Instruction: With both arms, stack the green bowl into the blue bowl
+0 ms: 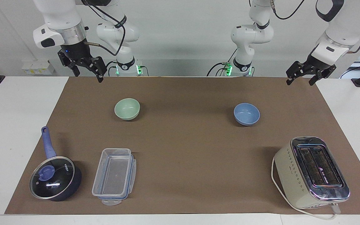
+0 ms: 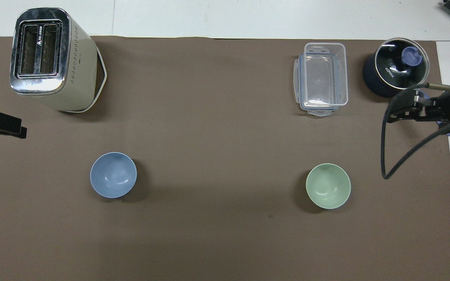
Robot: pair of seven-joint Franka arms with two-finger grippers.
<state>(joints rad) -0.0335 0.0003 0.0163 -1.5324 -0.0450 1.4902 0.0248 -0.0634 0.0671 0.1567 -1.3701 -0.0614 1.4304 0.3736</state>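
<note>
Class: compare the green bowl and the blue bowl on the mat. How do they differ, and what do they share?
The green bowl is pale mint; the blue bowl is periwinkle. The green bowl sits toward the right arm's end of the table, the blue bowl toward the left arm's end. Shared: both are small, round, plain, upright, empty, similar in size, and untouched.

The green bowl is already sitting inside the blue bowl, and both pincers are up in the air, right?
Not quite. The overhead view shows the green bowl sitting apart from the blue bowl, each alone on the mat. The left pincer and right pincer are indeed up.
</note>
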